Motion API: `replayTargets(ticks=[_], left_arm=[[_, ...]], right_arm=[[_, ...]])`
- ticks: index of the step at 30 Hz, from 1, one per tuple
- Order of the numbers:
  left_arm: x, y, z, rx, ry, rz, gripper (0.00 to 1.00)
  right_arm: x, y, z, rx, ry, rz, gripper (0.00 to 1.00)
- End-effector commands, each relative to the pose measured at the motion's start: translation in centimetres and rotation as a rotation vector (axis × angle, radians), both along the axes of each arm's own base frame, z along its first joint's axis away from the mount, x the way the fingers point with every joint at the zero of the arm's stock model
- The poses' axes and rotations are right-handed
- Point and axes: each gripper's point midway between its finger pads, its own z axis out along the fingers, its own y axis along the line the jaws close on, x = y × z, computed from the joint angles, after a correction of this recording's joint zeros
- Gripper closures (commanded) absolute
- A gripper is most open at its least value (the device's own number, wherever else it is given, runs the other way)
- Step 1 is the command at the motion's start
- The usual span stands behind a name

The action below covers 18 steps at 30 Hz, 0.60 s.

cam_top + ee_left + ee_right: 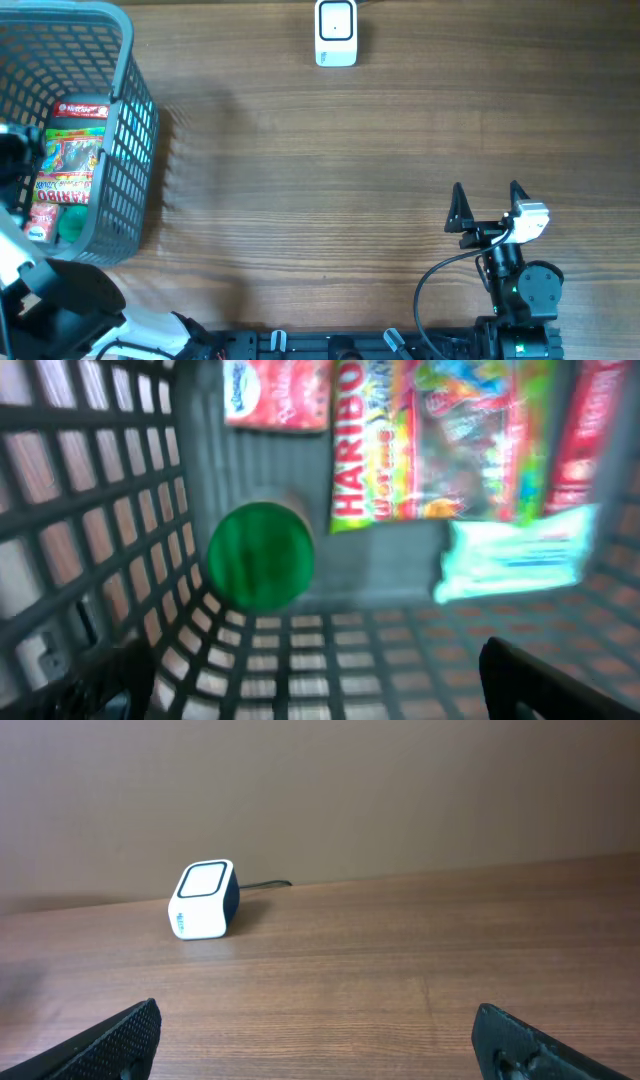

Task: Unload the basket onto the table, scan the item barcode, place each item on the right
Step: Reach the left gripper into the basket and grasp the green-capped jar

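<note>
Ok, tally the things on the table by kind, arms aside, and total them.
Basket: 1
Scanner: 1
Packets in the basket: 4 (Haribo bag, two red packets, pale green packet)
Green round thing: 1
Total: 7

We note a small white cube-shaped scanner [205, 900], cable [268, 884] behind, on brown wooden table [400, 970]; right gripper [318, 1045] gapes wide.

Worktop layout, placed from the basket [130, 110]

In the basket lie a sweets bag [72, 160] and, nearer the robot, a round item [70, 225]. The left tool [320, 690] hangs over them. The scanner [336, 32] stands well right of the basket, farther back. The right tool [487, 205] sits far right, nearer the robot.
</note>
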Motion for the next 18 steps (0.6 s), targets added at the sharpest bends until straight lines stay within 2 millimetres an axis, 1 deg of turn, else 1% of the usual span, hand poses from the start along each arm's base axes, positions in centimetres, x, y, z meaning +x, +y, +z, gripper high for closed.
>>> replayTargets(ticks=[1,3,4,10,18], left_arm=[[-1.9,0.2,-4.0,-0.012,0.114,0.018,0.0],[-2.6,0.5,-5.6,0.006,0.154,0.019,0.0],[-2.6,0.5,-6.0,0.003,0.156,0.019,0.0],[-2.7,0.4,-7.7,-0.001,0.162,0.019,0.0],[-3.0,0.1,-11.0,-0.007,0.168,0.017,0.0]], right_arm=[[0.0,-0.2,0.0,-0.002,-0.001,-0.013,0.0],[0.0,-0.2,0.0,-0.002,0.0,-0.013,0.0],[0.0,-0.2,0.0,-0.002,0.0,-0.013,0.0],[0.0,-0.2,0.0,-0.002,0.0,-0.013,0.01],[0.0,-0.2,0.0,-0.002,0.0,-0.013,0.0]])
